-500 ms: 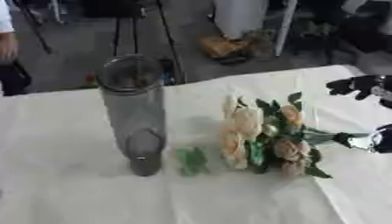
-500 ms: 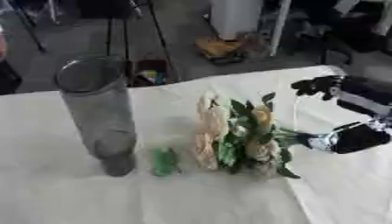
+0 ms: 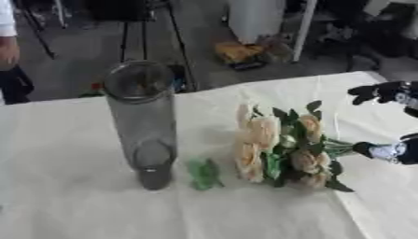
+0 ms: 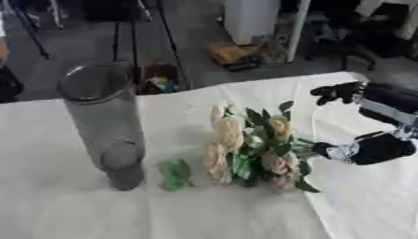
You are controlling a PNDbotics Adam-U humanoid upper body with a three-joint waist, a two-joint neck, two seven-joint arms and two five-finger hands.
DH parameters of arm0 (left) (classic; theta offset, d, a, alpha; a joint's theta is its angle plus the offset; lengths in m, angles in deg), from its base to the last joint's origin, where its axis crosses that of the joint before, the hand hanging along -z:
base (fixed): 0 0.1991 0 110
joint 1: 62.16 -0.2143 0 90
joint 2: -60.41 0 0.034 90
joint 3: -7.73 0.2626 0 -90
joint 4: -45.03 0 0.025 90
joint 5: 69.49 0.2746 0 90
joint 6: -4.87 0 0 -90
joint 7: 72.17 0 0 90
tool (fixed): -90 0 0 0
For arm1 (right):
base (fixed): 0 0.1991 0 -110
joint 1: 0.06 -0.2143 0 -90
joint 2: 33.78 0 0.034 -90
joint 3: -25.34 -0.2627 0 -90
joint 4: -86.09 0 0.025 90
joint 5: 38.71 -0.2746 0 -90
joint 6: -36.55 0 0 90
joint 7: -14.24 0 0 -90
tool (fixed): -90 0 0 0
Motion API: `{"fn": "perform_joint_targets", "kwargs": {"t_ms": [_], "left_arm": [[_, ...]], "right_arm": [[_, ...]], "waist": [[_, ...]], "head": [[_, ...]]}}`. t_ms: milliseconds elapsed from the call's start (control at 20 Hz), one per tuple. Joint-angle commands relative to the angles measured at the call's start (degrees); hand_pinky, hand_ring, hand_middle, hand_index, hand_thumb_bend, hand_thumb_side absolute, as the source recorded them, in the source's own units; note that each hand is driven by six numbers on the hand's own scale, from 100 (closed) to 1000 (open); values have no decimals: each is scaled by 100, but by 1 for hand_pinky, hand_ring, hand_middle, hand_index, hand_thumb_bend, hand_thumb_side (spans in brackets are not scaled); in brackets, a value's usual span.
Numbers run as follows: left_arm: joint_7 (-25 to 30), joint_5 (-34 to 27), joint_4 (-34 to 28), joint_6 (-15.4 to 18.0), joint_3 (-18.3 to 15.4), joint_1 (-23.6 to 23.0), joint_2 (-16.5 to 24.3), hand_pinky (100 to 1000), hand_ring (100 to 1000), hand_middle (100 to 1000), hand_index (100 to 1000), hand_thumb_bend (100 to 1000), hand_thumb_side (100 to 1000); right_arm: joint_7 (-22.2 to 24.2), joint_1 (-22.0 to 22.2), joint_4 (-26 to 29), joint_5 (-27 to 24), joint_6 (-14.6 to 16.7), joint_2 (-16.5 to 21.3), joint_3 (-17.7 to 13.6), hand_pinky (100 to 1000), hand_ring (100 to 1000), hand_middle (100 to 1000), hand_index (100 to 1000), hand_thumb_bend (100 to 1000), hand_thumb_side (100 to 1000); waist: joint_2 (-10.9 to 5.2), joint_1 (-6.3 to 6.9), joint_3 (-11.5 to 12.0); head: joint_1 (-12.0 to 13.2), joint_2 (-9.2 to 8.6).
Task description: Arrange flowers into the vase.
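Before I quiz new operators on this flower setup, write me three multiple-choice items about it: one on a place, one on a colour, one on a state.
1. Where does the loose green sprig lie?
A. inside the vase
B. on the cloth between the vase and the bouquet
C. right of the bouquet

2. What colour are most blooms in the bouquet?
A. cream to peach
B. deep red
C. blue

3. How does the glass vase stand?
A. on its side
B. upright, full of flowers
C. upright, no flowers in it

Key: 1 B, the sprig rests by the vase's base, left of the blooms. 2 A, pale blooms show among green leaves. 3 C, the clear tube stands open end up, nothing inside. The right hand is at the stem end.
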Motion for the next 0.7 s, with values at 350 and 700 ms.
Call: {"fn": "perform_joint_targets", "kwargs": {"t_ms": [350,700], "left_arm": [[25,-34,-69,-13,18,51,22,703,791,856,921,100,1000],[37,-47,-69,-16,30,61,25,702,789,856,921,100,1000]], "right_arm": [[92,-103,-507,27,531,203,-29,951,1000,906,1000,486,390],[55,-231,-929,49,737,300,80,943,997,905,1000,480,383]], "waist": [[-90,-45,48],[-92,-45,81]], "head": [[-44,-42],[-81,-30]]}}
